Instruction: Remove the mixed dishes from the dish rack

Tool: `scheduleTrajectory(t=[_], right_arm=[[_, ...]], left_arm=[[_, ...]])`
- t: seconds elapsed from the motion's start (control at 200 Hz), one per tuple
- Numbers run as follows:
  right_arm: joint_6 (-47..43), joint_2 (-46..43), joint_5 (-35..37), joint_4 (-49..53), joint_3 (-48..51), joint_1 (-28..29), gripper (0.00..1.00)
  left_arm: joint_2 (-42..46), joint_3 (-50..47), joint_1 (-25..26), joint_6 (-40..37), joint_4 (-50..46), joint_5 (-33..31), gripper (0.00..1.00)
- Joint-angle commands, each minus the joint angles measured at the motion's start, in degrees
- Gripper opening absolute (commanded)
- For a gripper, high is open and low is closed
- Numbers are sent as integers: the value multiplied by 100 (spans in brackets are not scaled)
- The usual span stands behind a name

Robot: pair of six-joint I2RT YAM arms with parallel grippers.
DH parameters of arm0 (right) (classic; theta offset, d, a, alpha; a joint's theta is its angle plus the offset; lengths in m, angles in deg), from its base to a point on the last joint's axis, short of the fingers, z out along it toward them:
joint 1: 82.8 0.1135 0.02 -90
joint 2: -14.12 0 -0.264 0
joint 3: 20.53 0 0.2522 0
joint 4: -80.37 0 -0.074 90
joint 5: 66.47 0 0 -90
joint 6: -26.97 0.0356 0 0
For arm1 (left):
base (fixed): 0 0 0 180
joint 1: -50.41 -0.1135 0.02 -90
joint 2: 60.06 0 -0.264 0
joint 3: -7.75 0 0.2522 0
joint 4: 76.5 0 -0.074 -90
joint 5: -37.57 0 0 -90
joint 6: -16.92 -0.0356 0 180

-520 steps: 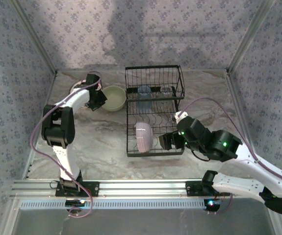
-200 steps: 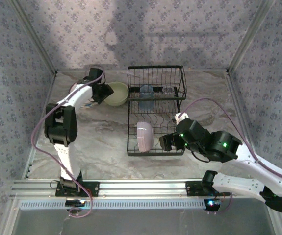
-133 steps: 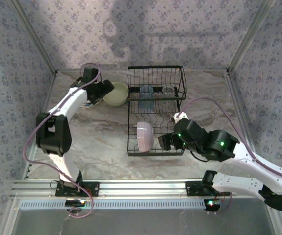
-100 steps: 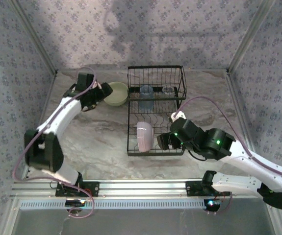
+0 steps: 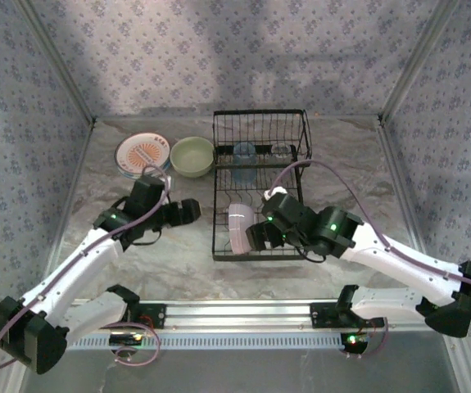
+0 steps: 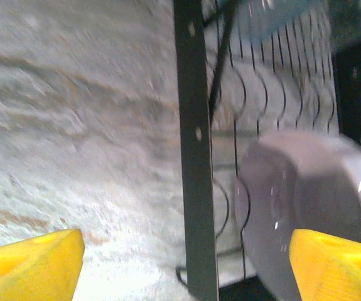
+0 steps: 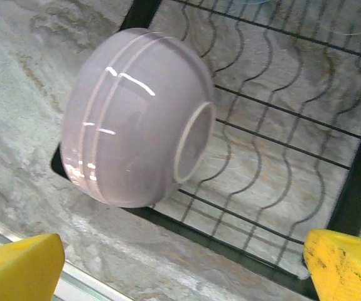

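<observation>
Two grippers attend the wire rack (image 5: 260, 114): the left gripper (image 6: 181, 266) beside its left edge, the right gripper (image 7: 180, 266) over the purple bowl (image 7: 136, 119), which lies sideways in the near section. Both have fingers (image 7: 17, 266) wide apart, empty. Fetching that bowl seems the step; next, fingers must straddle its rim and shut. Counted: one rack; one plate stack (image 5: 141, 152) outside it; two bowls, the green bowl (image 5: 192, 155) outside; one blue cup (image 5: 242, 155) in the far basket.
</observation>
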Motion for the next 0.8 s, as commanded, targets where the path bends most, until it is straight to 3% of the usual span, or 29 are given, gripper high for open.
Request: scheduleTrajectory(t=[0.0,0.42,0.795], right_arm=[[159,245,-492,-430,-185,-28,100],[922,1198,-760,-624,-459,-156,100],[901,1720,-634,-349,-767,-215,100]], left_arm=[[30,-334,246,-177,47,250,81],[-826,-747,971,-2,1152,114,71],[-1443,-820,1137,175,1756,54,42]])
